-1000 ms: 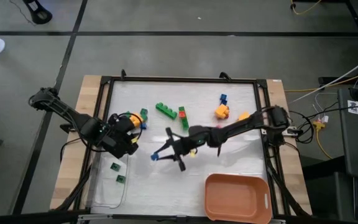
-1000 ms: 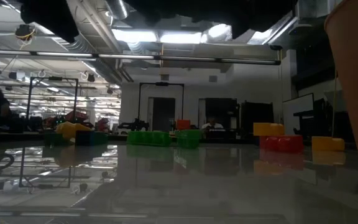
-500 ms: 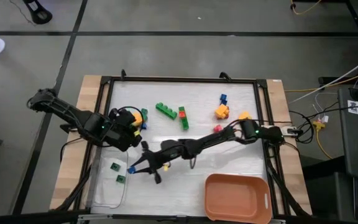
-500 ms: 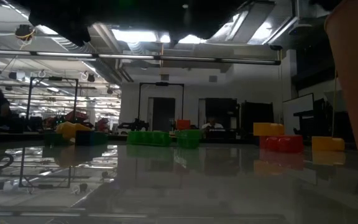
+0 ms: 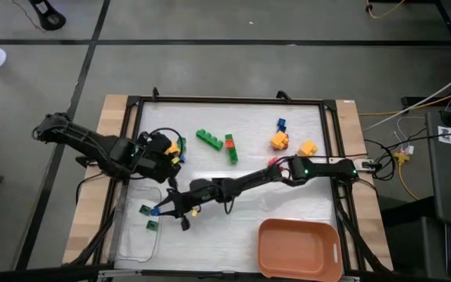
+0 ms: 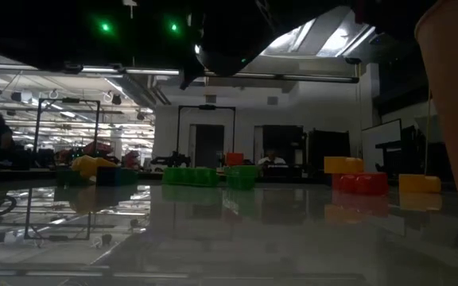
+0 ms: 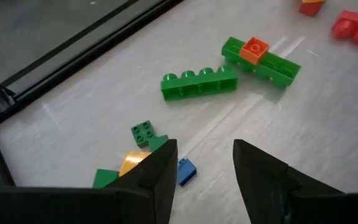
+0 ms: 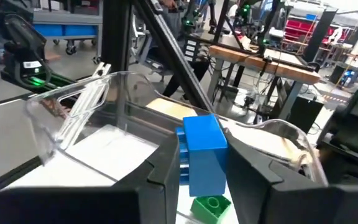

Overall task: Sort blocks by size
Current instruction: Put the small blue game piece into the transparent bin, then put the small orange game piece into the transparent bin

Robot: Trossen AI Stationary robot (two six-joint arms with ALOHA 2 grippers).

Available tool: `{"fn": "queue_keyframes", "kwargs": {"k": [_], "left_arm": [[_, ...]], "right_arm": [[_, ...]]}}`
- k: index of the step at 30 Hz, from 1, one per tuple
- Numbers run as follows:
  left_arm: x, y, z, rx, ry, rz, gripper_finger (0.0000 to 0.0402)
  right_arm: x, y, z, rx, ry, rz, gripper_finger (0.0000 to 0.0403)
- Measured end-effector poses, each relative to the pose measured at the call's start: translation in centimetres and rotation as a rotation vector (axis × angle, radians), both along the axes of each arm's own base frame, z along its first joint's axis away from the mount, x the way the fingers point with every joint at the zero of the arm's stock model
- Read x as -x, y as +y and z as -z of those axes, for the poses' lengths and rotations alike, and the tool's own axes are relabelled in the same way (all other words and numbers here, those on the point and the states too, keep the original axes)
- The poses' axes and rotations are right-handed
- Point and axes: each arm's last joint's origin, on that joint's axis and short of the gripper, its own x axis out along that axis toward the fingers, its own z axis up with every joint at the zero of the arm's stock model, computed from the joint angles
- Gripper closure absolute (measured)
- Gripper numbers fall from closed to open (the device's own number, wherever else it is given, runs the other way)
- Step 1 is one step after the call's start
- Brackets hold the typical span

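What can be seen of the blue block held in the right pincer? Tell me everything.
The blue block is a small, smooth, glossy plastic brick, clamped between the two dark fingers of the right pincer. It is lifted off the table, at the rim of the clear tray, with a small green block just below it. From above it shows only as a blue speck at the arm's tip, near the table's left front.

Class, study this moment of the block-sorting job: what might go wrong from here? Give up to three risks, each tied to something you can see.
1. The right gripper pinches a small blue block between its fingers; the block could slip and fall short of the clear tray.
2. Small green blocks already lie in that tray; a drop could knock them.
3. The left gripper waits close by, open, so the arms might collide.
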Motion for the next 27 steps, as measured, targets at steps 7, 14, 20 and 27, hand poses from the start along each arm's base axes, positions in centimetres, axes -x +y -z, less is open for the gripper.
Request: {"fn": "queue_keyframes", "kwargs": {"k": [7, 14, 20, 27], "left_arm": [[-0.08, 0.20, -0.01, 0.001, -0.003, -0.011, 0.0258], [-0.07, 0.20, -0.01, -0.003, 0.003, -0.004, 0.0258], [-0.08, 0.19, 0.00, -0.003, 0.003, -0.004, 0.0258], [-0.08, 0.19, 0.00, -0.003, 0.003, -0.004, 0.0258]], "right_arm": [[-0.05, -0.19, 0.02, 0.002, 0.007, 0.022, 0.0294], [-0.05, -0.18, 0.05, 0.002, 0.009, 0.028, 0.0289], [-0.09, -0.31, 0.16, -0.024, 0.031, 0.079, 0.0236], [-0.12, -0.47, 0.21, -0.023, 0.039, 0.136, 0.0192]]}}
